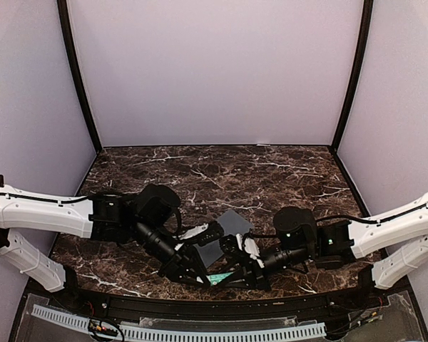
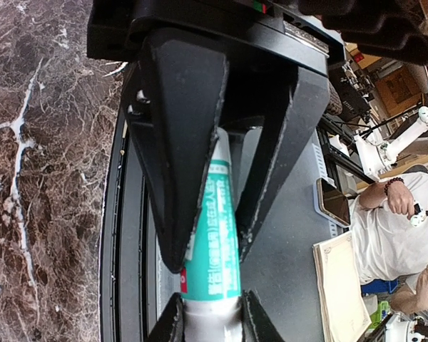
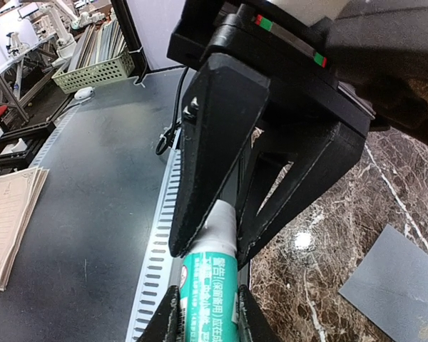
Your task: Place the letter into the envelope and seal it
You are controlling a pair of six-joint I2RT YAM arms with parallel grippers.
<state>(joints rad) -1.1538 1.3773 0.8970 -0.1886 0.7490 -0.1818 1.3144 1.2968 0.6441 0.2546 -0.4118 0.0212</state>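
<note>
Envelope (image 1: 235, 222) flat beyond left claw (image 2: 210, 256), right claw (image 3: 210, 253); both clamp glue stick (image 3: 210, 296).

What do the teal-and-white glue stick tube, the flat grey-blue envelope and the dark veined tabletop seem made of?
The glue stick tube looks like smooth plastic with a printed teal label. The envelope seems matte paper, thin and flat. The tabletop looks glossy marble, showing glare; possibly laminate.

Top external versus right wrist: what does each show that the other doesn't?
Only top external: the whole left arm and right arm, converging from either side. Only right wrist: the right pincer clamped on the white end of the glue stick, close up. Both: the stick's green body, held by the left pincer, and the grey-blue envelope.
</note>
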